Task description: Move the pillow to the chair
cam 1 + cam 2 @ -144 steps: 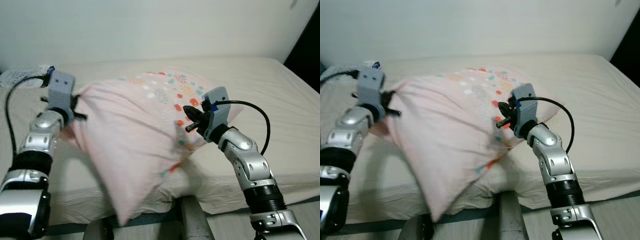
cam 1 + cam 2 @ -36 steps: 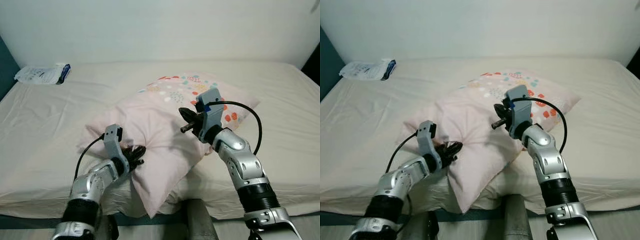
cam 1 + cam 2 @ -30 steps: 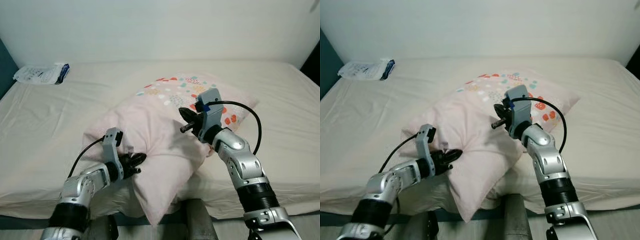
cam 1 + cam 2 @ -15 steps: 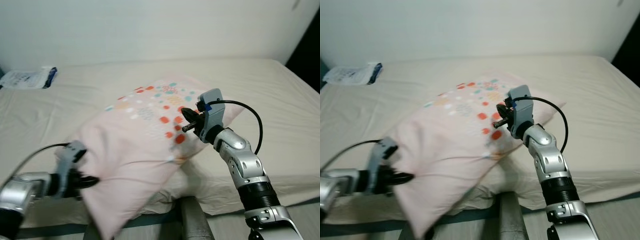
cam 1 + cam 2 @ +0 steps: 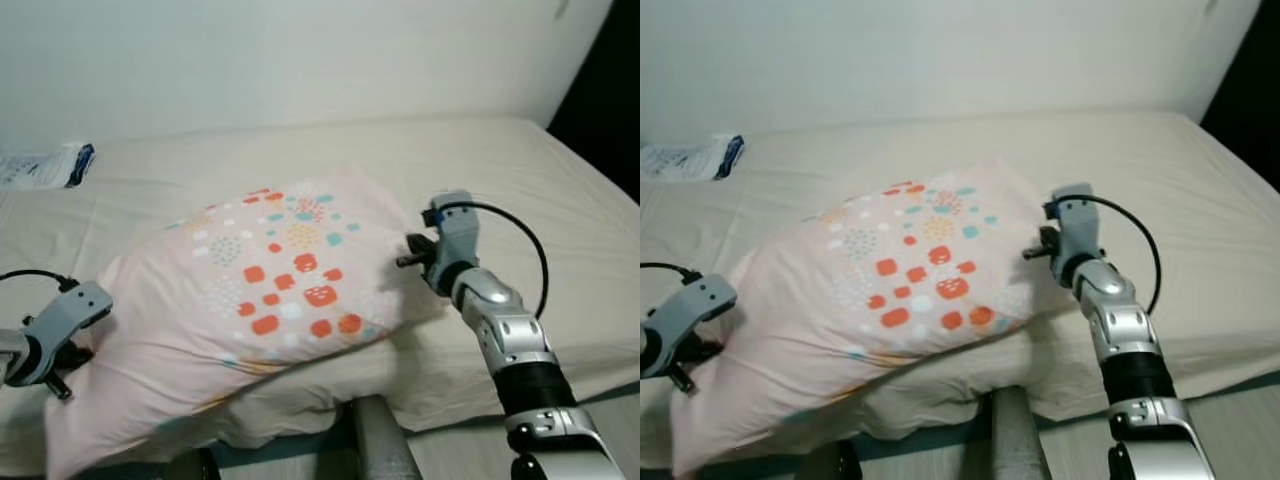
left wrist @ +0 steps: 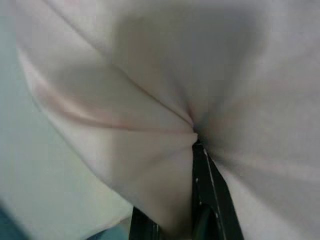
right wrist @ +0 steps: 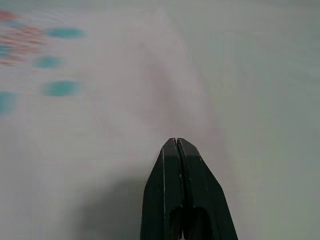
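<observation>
The bed (image 5: 560, 200), covered by a beige sheet, spans the scene from the left tool to well beyond the right tool. The pink pillow (image 5: 270, 300), printed with coloured spots, lies on the bed between the two tools, its near edge at the front edge of the mattress.

The left tool (image 6: 197, 150) is clamped on a bunched fold of the pillow's plain corner; in the left wrist view the fabric puckers around the black fingers (image 6: 202, 175). The right tool (image 7: 178, 150) has its fingers pressed together with nothing between them; it sits at the opposite end of the pillow, touching or just beside the fabric, which cannot be settled. A white packet (image 5: 40, 165) lies at the far corner of the bed, well beyond the left tool.

Procedure, as judged: the pillow is secured at one corner only. Before lifting, open the right tool and pinch a fold of fabric at its own end. Raise both ends evenly to prevent sagging or slipping, then carry it to the chair.
</observation>
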